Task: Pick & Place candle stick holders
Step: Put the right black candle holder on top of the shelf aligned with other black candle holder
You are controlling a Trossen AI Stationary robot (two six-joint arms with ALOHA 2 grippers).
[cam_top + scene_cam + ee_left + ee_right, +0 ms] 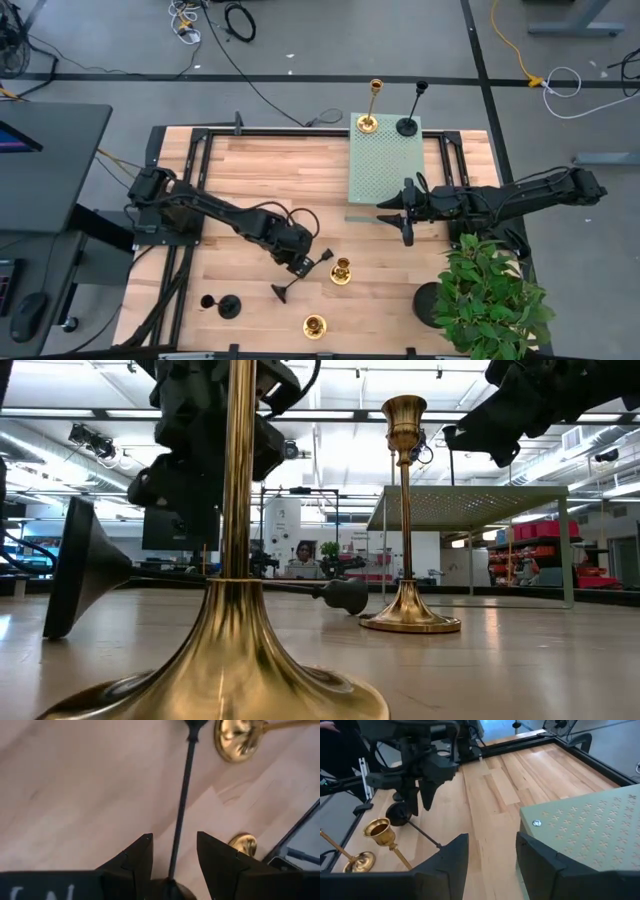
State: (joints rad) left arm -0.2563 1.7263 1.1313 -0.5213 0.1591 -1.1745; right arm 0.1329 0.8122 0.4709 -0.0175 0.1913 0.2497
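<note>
A black candlestick [303, 276] lies on its side on the wooden table, its round base [80, 565] on edge and its cup end [345, 595] on the wood. My left gripper [300, 264] is open over it, with one finger on each side of the thin stem [182, 795] near the base; I see no touch. Two gold candlesticks [341, 271] [315, 325] stand close by, and another black one [228, 306] stands at the near left. One gold [368, 122] and one black [407, 125] stand on the green platform [385, 170]. My right gripper [406, 216] is open and empty at the platform's near edge.
A green plant [490, 295] in a black pot [430, 302] stands at the table's near right corner. A black frame [300, 131] runs around the table's far and side edges. Bare wood lies between the two arms.
</note>
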